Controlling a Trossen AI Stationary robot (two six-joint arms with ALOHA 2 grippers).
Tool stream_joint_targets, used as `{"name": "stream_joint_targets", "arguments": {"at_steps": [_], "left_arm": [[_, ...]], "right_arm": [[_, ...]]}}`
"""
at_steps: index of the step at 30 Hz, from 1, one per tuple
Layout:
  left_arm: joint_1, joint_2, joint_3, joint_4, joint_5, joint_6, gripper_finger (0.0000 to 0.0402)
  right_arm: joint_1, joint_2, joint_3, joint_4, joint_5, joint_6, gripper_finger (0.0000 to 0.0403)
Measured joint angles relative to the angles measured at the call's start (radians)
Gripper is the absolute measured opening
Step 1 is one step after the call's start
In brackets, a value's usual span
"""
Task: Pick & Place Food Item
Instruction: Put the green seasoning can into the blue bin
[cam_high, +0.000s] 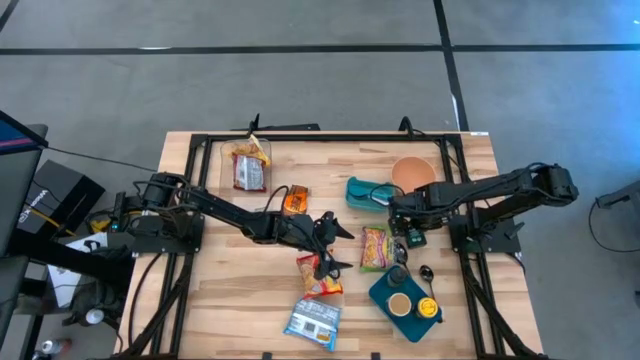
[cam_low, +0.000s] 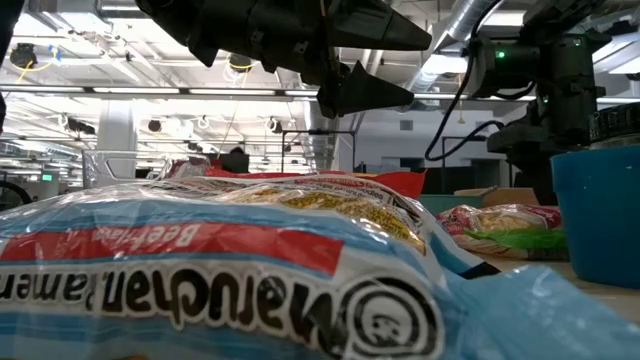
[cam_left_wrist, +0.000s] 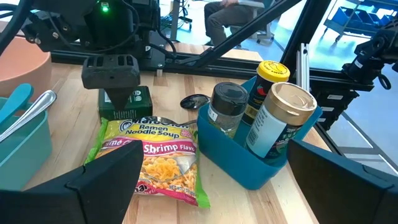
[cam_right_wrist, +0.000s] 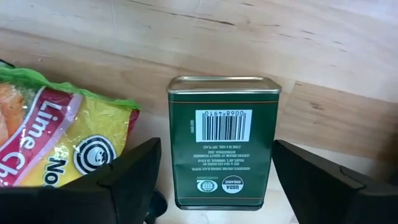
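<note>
The right claw (cam_high: 408, 232) hung low over a green tin (cam_right_wrist: 224, 142) that lay flat on the wooden worktop (cam_high: 220, 290). Its two fingers (cam_right_wrist: 127, 177) stood wide, one on each side of the tin, and they held nothing. The tin lay just beside a yellow ramen pack (cam_high: 375, 248), near the right side of the worktop.

The left claw (cam_high: 335, 248) was near the middle of the worktop, above a red snack bag (cam_high: 320, 275). Its fingers (cam_left_wrist: 99, 180) were also wide and empty, and they pointed toward the ramen pack (cam_left_wrist: 155, 158) and a blue caddy (cam_left_wrist: 249, 165). The caddy held a dark-lidded jar (cam_left_wrist: 227, 109), a yellow-capped bottle (cam_left_wrist: 268, 79) and a can (cam_left_wrist: 283, 118).

A blue ramen pack (cam_high: 315, 322) lay at the front edge, close before the low camera (cam_low: 200, 280). At the back of the worktop were a teal bin (cam_high: 368, 192), an orange bowl (cam_high: 413, 172), an orange packet (cam_high: 294, 199) and a brown bag (cam_high: 248, 165). A black spoon (cam_left_wrist: 194, 101) lay between the tin and the caddy.
</note>
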Motion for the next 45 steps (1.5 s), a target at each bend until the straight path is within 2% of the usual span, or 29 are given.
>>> {"name": "stream_joint_targets", "arguments": {"at_steps": [18,29,45], "left_arm": [[0.000,0.000,0.000,0.000,0.000,0.000,0.0390],[0.000,0.000,0.000,0.000,0.000,0.000,0.0390],[0.000,0.000,0.000,0.000,0.000,0.000,0.0390]], "right_arm": [[0.002,0.000,0.000,0.013,0.001,-0.001,0.0302],[0.003,0.000,0.001,0.143,0.012,0.005,0.0302],[-0.054,0.000,0.000,0.076,0.037,-0.027,0.0302]]}}
